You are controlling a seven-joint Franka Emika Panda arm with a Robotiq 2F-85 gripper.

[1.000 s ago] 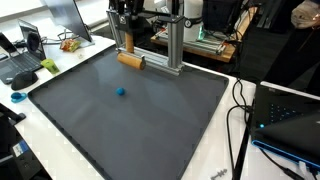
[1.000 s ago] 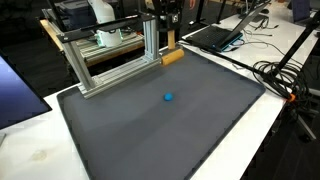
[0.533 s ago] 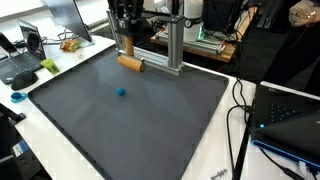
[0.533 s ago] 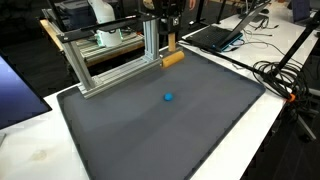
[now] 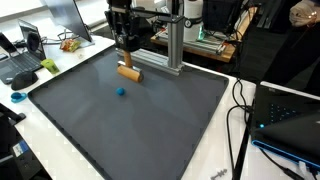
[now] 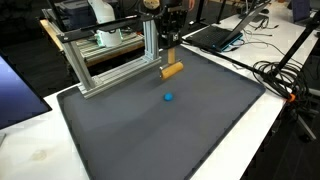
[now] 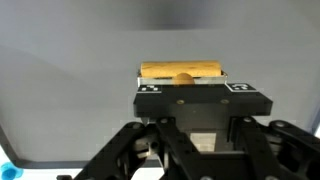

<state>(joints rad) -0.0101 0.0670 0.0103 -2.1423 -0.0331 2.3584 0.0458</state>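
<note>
Centrally, at the far left part of the mat [image 5: 150, 130], my gripper [image 5: 127, 62] points straight down with its jaws about half open, pinching a wooden roller [image 5: 129, 73] at the fingertips. The roller is short and bar-shaped, pale tan with a smooth finish, and it lies level and crosswise to my fingers. The wrist view shows the same grip, with the roller [image 7: 200, 70] spanning the gap beyond the black gripper [image 7: 183, 92]. Whether its underside touches the mat I cannot tell. Just in front of the roller, a small, round, glossy blue ball [image 5: 120, 91] rests on the mat, apart from the roller. The mat is a dark grey matte sheet, flat and rectangular, bordered by a white table [image 5: 215, 160]. To the right of my gripper stands an aluminium frame [image 5: 172, 45] of square-section extruded bars, silver and ribbed. Further right, black cables [image 5: 240, 105] loop over the table edge.
</note>
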